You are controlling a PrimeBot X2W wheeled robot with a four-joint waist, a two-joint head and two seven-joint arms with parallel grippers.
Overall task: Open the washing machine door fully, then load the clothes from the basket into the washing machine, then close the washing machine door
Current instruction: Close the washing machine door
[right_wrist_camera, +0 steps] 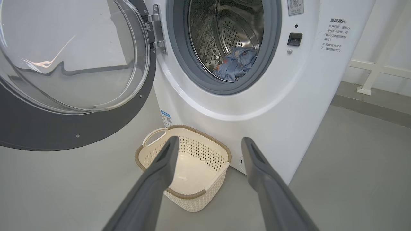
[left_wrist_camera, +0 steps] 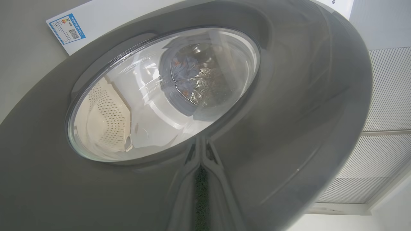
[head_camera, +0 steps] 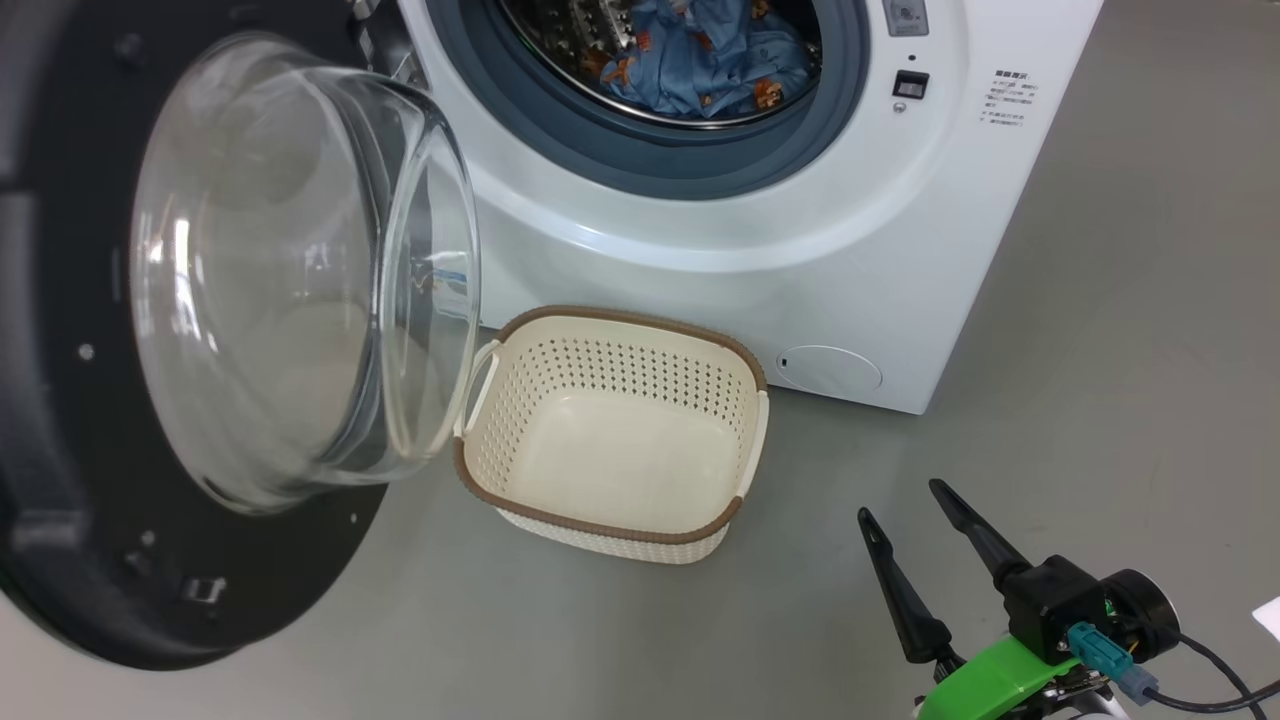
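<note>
If shoving the washing machine door [head_camera: 280,270], left, shut with left pincer [left_wrist_camera: 201,179] pinched together, beware skidding off glossy rim [left_wrist_camera: 289,112]; right pincer [head_camera: 900,498] spread, near right; clothes [head_camera: 700,60] in far drum [right_wrist_camera: 224,29].

printed in dark chinese characters on the white front of the washing machine [right_wrist_camera: 257,128], right of the drum opening, a notice [right_wrist_camera: 335,35] is headed "温馨提示"; two bulleted lines run beneath it, the first opening with "开门前" and carrying the figure "1-2", the rest too small to make out. above the door latch sits a small grey sticker [right_wrist_camera: 295,6] with a round pictogram and a cross mark, its wording unreadable. on the machine's front panel, low and near the left edge, a blue label [left_wrist_camera: 67,29] bears a qr code [left_wrist_camera: 74,33] and rows of fine print that cannot be read.
</note>
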